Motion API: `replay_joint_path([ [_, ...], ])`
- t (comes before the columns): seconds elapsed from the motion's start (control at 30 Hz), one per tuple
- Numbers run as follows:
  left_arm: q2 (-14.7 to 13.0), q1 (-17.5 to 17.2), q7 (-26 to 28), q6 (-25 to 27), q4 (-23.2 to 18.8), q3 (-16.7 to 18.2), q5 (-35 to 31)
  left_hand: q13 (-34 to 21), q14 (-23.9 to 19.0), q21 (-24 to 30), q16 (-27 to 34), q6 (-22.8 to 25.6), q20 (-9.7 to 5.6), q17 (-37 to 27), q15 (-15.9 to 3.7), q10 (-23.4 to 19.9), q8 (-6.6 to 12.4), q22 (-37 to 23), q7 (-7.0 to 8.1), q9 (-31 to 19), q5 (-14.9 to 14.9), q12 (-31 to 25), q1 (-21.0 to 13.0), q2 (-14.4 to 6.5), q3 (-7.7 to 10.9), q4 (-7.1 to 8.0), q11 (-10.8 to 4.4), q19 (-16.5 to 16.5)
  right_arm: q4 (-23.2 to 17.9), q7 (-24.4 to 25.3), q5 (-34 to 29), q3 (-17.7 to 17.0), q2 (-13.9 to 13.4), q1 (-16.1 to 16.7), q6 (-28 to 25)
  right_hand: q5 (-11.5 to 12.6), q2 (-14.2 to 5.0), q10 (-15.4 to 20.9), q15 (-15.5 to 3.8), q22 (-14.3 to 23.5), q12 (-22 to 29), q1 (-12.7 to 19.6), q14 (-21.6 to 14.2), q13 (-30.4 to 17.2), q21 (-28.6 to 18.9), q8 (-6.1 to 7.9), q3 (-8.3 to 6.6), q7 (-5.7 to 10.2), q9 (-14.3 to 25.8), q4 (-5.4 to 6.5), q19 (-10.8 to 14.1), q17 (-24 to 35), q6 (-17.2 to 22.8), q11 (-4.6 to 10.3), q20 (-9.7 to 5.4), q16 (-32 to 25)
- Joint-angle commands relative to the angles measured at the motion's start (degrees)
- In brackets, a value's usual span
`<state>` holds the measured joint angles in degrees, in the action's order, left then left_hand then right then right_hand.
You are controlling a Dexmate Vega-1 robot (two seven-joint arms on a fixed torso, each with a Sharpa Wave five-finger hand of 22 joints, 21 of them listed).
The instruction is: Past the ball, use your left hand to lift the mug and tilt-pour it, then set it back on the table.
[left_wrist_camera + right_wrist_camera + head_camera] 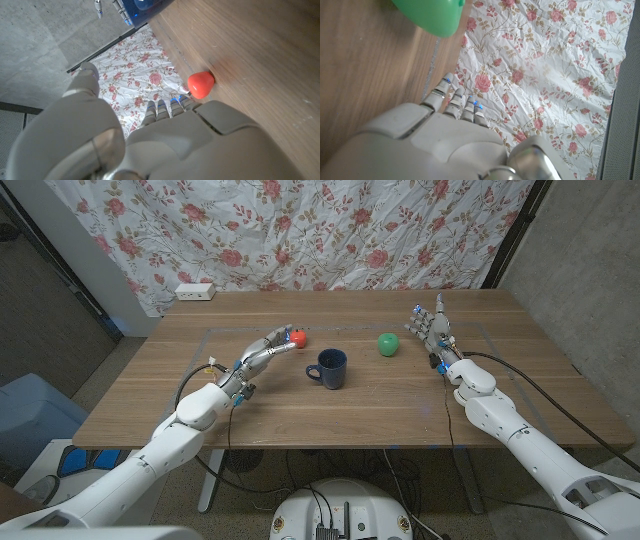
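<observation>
A dark blue mug stands upright at the table's middle, handle toward my left side; its rim shows in the left wrist view. A small red ball lies behind and left of the mug. My left hand stretches toward the red ball with fingers extended, fingertips close to the ball, holding nothing. A green ball lies right of the mug. My right hand stands to the right of the green ball, fingers apart and empty.
A wooden table carries everything. A white power strip lies at the back left corner. A floral curtain hangs behind the table. A blue bin stands on the floor at the left.
</observation>
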<state>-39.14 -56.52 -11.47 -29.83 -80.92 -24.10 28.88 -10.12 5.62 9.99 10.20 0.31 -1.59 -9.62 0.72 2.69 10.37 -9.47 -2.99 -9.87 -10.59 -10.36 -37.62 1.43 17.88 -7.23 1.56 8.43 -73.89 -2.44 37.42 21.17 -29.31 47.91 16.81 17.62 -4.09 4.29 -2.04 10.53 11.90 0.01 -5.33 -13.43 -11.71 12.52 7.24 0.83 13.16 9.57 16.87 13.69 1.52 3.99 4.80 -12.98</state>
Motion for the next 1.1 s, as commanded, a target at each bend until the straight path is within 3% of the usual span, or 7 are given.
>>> replay_joint_path([
  [0.03, 0.91, 1.02, 1.56, 1.67, 1.55, 0.98, 0.65, -0.05, -0.04, 0.29, 0.10, 0.10, -0.04, -0.02, 0.58, 0.08, 0.20, -0.11, -0.52, -0.12, 0.03, -0.26, 0.86, -0.13, 0.21, 0.46, 0.19, 0.46, 0.10, -0.04, -0.02, 0.01, 0.03, -0.04, 0.07, 0.48, -2.79, 0.05, -0.40, 0.09, 0.30, -0.46, -0.46, -0.26, -0.28, 0.29, 0.18, 0.05, 0.27, 0.31, 0.17, 0.21, 0.39, 0.14, -0.03, -0.26],
  [0.57, 3.62, 4.48, 1.10, 3.53, 6.21, 1.61, 3.61, 0.01, -1.07, 0.68, 0.33, 1.65, -0.10, -0.09, 0.86, -1.13, 0.49, -0.15, -0.85, -0.11, 0.37, -0.75, 4.17, -2.56, -0.06, 1.88, 0.41, -0.47, -0.05, 0.02, -0.01, -0.01, -0.02, 0.01, -0.01, 0.48, -2.79, 0.07, -0.40, 0.09, 0.31, -0.46, -0.53, -0.25, -0.29, 0.29, 0.19, 0.08, 0.27, 0.31, 0.20, 0.21, 0.41, 0.13, -0.04, -0.28],
  [1.1, 6.89, 8.15, 0.75, 5.00, 12.26, 1.89, 5.98, 0.03, -1.81, 0.80, 0.38, 2.24, -0.16, -0.02, 0.96, -1.72, 0.47, -0.15, -0.80, -0.09, 0.48, -0.88, 5.99, -3.65, -0.31, 2.43, 0.38, -0.99, 0.00, 0.21, -0.09, -0.01, 0.06, 0.01, 0.04, 0.48, -2.79, 0.11, -0.33, 0.09, 0.32, -0.46, -0.55, -0.25, -0.29, 0.29, 0.19, 0.06, 0.27, 0.31, 0.21, 0.21, 0.39, 0.16, -0.04, -0.29],
])
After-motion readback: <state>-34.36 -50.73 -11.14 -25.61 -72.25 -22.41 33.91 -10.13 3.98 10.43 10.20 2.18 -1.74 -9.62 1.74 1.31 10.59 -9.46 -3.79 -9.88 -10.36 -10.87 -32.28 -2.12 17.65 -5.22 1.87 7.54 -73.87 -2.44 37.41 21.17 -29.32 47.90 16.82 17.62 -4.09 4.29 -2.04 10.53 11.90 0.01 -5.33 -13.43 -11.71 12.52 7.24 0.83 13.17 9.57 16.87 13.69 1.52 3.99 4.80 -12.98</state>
